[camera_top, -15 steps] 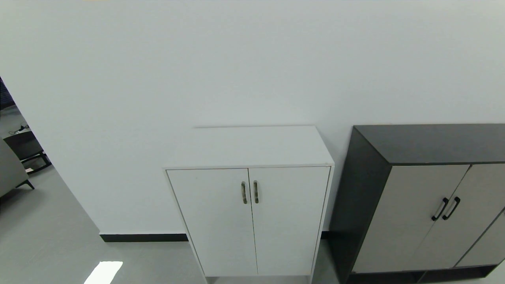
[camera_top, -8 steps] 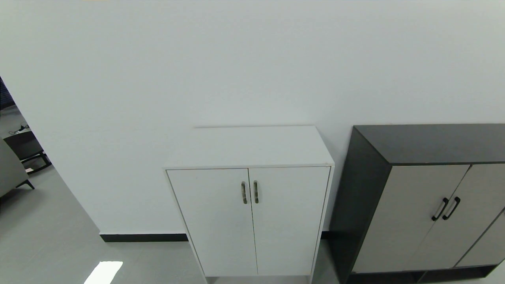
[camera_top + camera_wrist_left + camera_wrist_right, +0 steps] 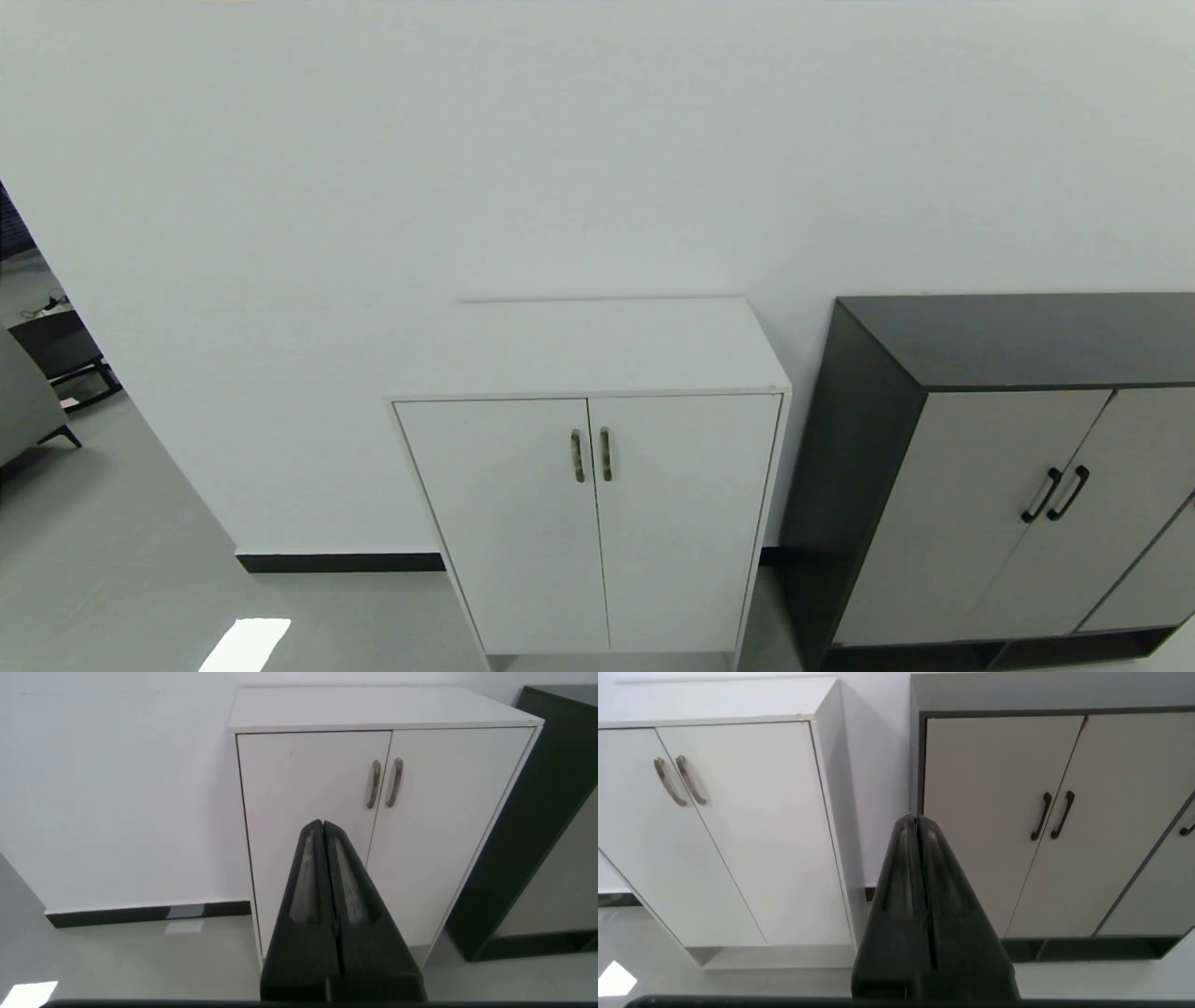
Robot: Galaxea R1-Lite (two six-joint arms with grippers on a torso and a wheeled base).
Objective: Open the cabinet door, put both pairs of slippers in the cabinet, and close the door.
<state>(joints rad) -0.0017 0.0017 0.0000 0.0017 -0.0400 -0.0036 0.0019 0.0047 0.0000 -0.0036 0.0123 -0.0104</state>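
- Running behind everything, a plain white wall (image 3: 373,187) takes up the upper part of the head view; at the far left it ends at an opening into another space.
- The grey floor (image 3: 112,560) stretches from that opening to the foot of the wall.
- A dark cabinet (image 3: 859,467) with grey doors stands against the wall on the robot's right, just beside the white one, with a narrow gap between them.
- The white cabinet (image 3: 607,345) stands against the wall, roughly centred before the robot. Its flat top surface is bare.
- Its left door (image 3: 509,523) and right door (image 3: 681,523) are both shut and meet at a thin centre seam.
- The left gripper (image 3: 323,823) is closed on nothing, its fingers pressed together, well short of the white cabinet's left door.
- The right gripper (image 3: 916,819) is likewise closed and empty, and faces the gap between the two cabinets.
- A piece of furniture (image 3: 23,401) at the far left, cut off by the frame, is possibly a chair.
- A black baseboard (image 3: 336,562) lines the bottom of the wall.
- A bright patch of light (image 3: 245,644) lies on the floor, left of the white cabinet.
- Two black handles (image 3: 1055,493) sit side by side on the grey doors.
- Two upright metal handles (image 3: 578,455) sit side by side at the white doors' seam, near the top.
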